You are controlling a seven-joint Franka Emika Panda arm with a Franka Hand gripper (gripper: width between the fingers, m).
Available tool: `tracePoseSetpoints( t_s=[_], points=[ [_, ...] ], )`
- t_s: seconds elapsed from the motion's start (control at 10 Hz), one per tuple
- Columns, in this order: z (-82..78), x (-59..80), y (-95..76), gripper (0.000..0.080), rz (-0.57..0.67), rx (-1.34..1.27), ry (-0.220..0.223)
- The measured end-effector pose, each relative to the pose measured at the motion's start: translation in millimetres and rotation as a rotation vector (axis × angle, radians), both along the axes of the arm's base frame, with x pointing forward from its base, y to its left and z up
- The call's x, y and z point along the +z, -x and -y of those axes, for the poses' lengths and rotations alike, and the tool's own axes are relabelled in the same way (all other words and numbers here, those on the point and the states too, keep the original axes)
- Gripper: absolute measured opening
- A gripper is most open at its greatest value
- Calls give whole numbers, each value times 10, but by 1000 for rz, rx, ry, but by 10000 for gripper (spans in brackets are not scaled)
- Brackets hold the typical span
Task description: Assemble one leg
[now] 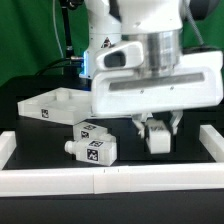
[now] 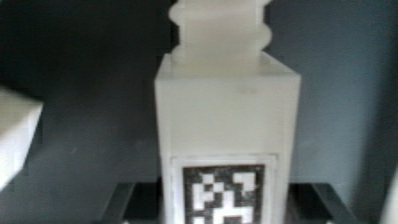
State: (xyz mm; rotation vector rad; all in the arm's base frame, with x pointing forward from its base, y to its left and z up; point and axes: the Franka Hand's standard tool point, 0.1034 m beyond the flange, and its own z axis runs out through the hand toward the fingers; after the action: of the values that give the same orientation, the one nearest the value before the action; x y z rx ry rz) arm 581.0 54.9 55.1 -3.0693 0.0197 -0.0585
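Note:
My gripper (image 1: 158, 128) is shut on a white leg (image 1: 158, 140) and holds it just above the black table, right of middle in the exterior view. In the wrist view the held leg (image 2: 226, 110) fills the frame, its tag sticker sitting between my dark fingers (image 2: 146, 200) and its threaded end pointing away. Two more legs lie on the table at the exterior view's left: one (image 1: 90, 150) near the front wall and one (image 1: 92, 130) just behind it. The white tabletop panel (image 1: 55, 103) lies behind them.
A white rim wall (image 1: 100, 182) runs along the front of the work area, with side pieces at the exterior view's left (image 1: 6, 145) and right (image 1: 213, 140). A green backdrop stands behind. The arm's large white body fills the upper middle.

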Motion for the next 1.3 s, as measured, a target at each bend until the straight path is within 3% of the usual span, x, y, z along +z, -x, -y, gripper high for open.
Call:
tracePoseSetpoints(
  t_s=[0.1,0.2,0.6,0.8,1.0,1.1,1.3],
  points=[
    [-101,112,112,281,2,21,2],
    [-109,141,108,281,8,23,2],
    [-140,120,140,282,7,12,5],
    [-495,149,526,282,38,24,11],
    [-854,-11,1015,282,23,-17,11],
    [-939,-50,1084,282,24,1,12],
    [-921,-42,1067,282,26,-1,11]
  ],
)
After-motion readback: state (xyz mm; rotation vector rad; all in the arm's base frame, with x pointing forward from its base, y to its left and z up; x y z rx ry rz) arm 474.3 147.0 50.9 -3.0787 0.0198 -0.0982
